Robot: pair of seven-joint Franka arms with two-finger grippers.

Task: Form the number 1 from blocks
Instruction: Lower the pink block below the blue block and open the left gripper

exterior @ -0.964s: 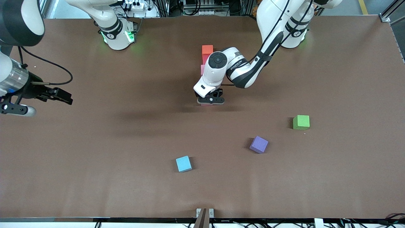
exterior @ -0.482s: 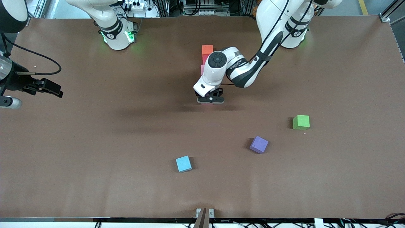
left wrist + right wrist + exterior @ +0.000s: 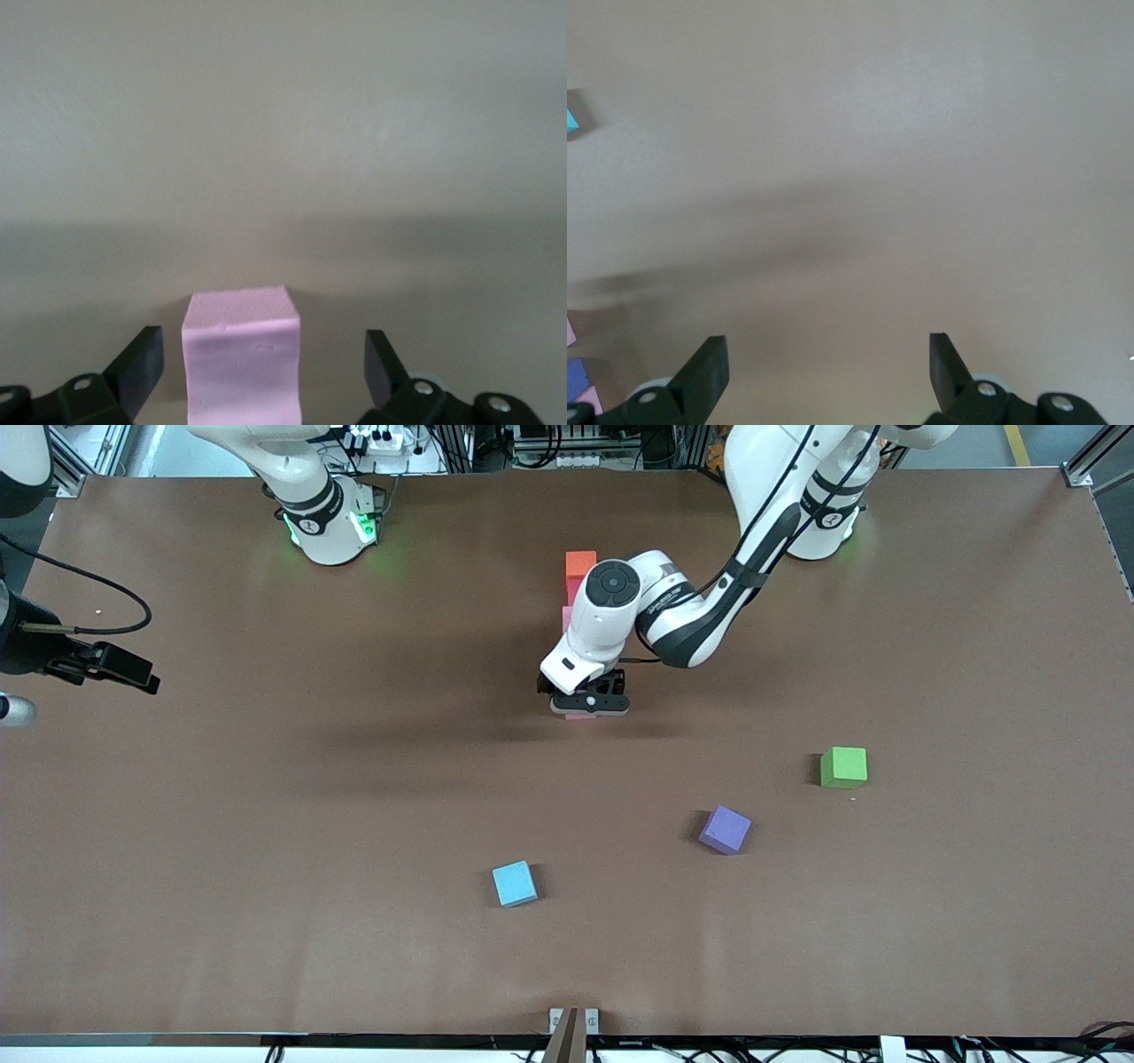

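the brown table [image 3: 266, 824] fills the front view, with both arms' bases along its top edge. the left arm reaches from its base down to mid-table, and its left gripper [image 3: 589, 707] hangs low over a pink block [image 3: 241, 354], which shows only as a thin pink sliver under the gripper in the front view. the left wrist view shows that gripper's fingers [image 3: 142, 359] spread wide with the pink block sitting on the table between them, a clear gap on each side, so nothing is clamped.

taking that pink block as the landmark: farther from the front camera than it, partly hidden by the left arm's wrist, stands a short column of blocks, the orange block [image 3: 580, 563] farthest, the red block [image 3: 573, 588] just nearer, and a second pink block [image 3: 566, 619] nearer again, only an edge of it showing. whether they touch each other is hidden by the arm.

the purple block [image 3: 726, 829] lies nearer to the front camera than the landmark and toward the left arm's end of the table, turned at an angle. the green cube [image 3: 843, 767] sits farther toward that same end, well apart from the purple one. the light-blue cube [image 3: 515, 883] is nearest the camera, well apart from the landmark.

the right gripper [image 3: 828, 372] waits at the right arm's end of the table, up over bare tabletop, its fingers wide apart and empty.
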